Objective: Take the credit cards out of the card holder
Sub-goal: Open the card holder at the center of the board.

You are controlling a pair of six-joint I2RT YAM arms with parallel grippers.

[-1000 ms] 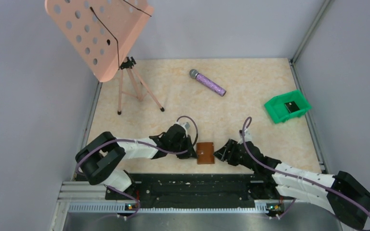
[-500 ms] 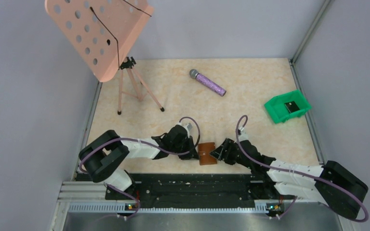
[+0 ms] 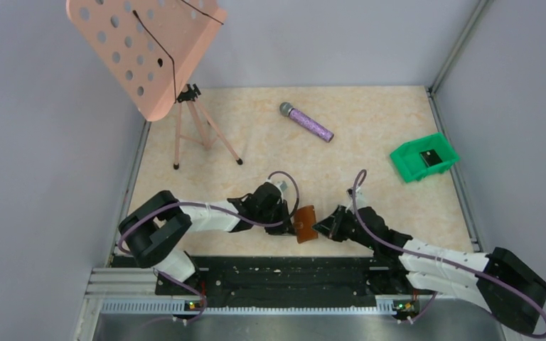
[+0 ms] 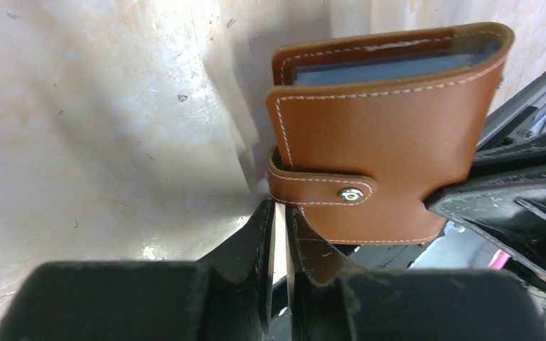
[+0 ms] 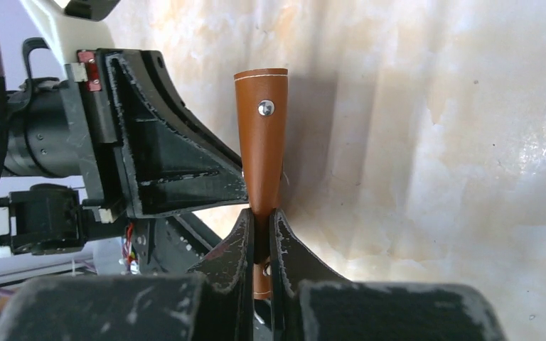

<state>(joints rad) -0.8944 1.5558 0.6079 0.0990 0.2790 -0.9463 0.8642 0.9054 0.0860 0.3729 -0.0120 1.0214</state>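
Observation:
The brown leather card holder [image 3: 304, 223] stands tipped up on edge between my two grippers. Its snap strap is fastened [image 4: 350, 193]. My right gripper [image 5: 261, 213] is shut on the holder's [image 5: 263, 142] near edge; from above it [image 3: 318, 226] sits just right of the holder. My left gripper [image 4: 279, 207] is just left of it [image 3: 289, 220], tips against the strap's corner on the card holder [image 4: 377, 135]. Its jaws stand a thin slit apart with nothing in the slit. Grey-blue inner layers [image 4: 391, 67] show at the holder's far edge. The credit cards are hidden.
A green bin [image 3: 407, 162] with a dark flat item in it sits at the right. A purple microphone [image 3: 307, 122] lies at the back. A pink music stand on a tripod [image 3: 185, 128] stands at the back left. The black rail [image 3: 284, 273] runs right in front of the grippers.
The card holder lay flat and is now tipped up on its edge. My right gripper closed on it. The left jaws eased apart a little.

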